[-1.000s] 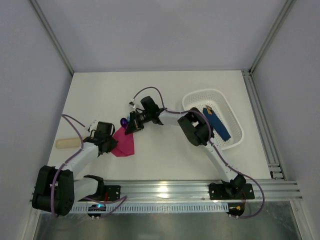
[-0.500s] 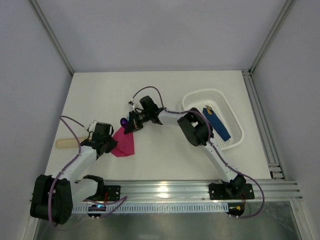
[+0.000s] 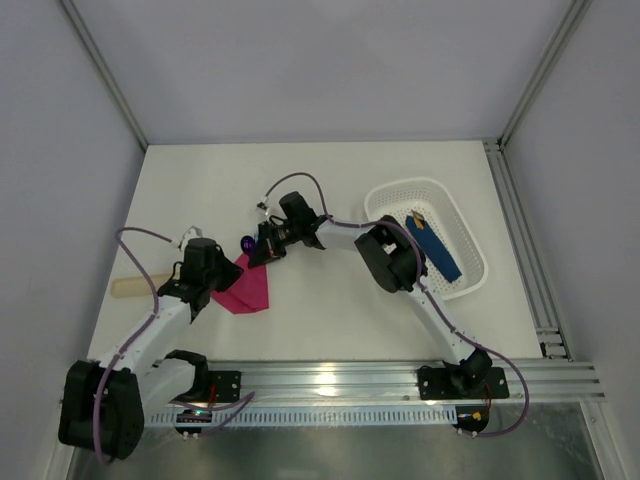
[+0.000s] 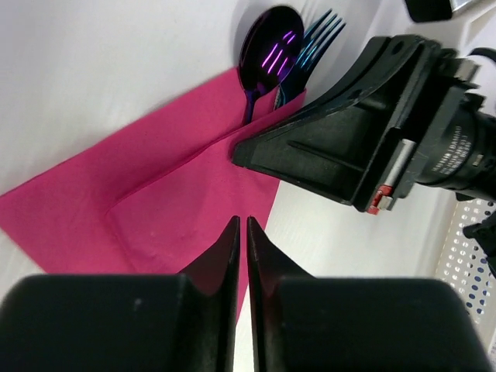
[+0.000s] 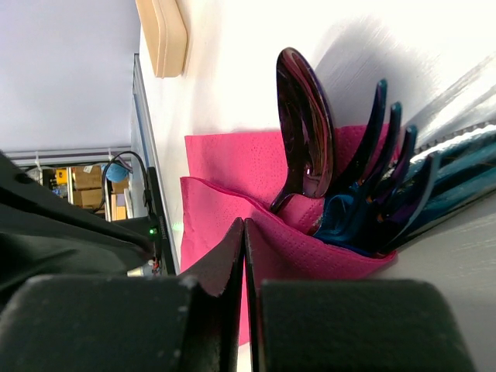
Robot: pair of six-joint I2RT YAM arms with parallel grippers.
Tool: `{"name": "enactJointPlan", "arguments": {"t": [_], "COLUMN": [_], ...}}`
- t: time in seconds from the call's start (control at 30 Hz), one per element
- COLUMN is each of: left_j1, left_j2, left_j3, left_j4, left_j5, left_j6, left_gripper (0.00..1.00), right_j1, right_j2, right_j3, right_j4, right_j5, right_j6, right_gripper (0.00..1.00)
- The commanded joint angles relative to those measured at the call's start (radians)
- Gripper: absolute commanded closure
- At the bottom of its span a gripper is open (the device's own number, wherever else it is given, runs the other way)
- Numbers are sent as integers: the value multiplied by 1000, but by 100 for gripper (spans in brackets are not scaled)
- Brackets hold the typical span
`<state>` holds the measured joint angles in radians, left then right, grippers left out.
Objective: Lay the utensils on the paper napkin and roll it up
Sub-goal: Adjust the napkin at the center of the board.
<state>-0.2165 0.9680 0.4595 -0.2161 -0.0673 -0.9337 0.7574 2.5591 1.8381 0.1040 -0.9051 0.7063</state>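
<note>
Napkin [image 3: 250, 290] lies mid-table between the arms, one flap folded over the utensils [image 4: 271, 43], whose heads poke out past the fold. Placing looks done; rolling barely begun, most of it left.

Left gripper [image 4: 241, 232]: jaws a sliver apart over the napkin, gripping nothing.

Right gripper [image 5: 244, 232]: clenched, tips at the fold; pinching paper or only pressing, cannot tell.

Fork tines show only in the wrist views.

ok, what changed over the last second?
The left gripper rose a little, staying over the paper napkin, and now holds nothing. The right gripper stayed shut on the napkin's fold beside the utensils. Napkin and utensils did not move.
</note>
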Motion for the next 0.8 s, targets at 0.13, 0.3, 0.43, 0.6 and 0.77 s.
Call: {"name": "enactJointPlan", "arguments": {"t": [0.13, 0.3, 0.43, 0.6, 0.77], "left_j1": [-1, 8, 8, 9, 9], "left_j2": [193, 277, 284, 285, 337], "left_j3": [-50, -64, -53, -59, -58], "left_j4": [311, 317, 250, 227, 239], "left_j5": [135, 109, 45, 20, 37], "left_j6": [-5, -11, -11, -5, -11], "left_gripper": [100, 100, 100, 100, 100], "right_j1": [-12, -10, -13, -18, -21], "right_j2": [7, 1, 1, 4, -3], "right_j3": [-7, -10, -13, -14, -14], "right_j4": [-49, -49, -52, -59, -75], "right_j5": [89, 84, 90, 100, 106], "right_j6": [-36, -37, -36, -37, -42], "right_gripper": [96, 96, 96, 96, 96]}}
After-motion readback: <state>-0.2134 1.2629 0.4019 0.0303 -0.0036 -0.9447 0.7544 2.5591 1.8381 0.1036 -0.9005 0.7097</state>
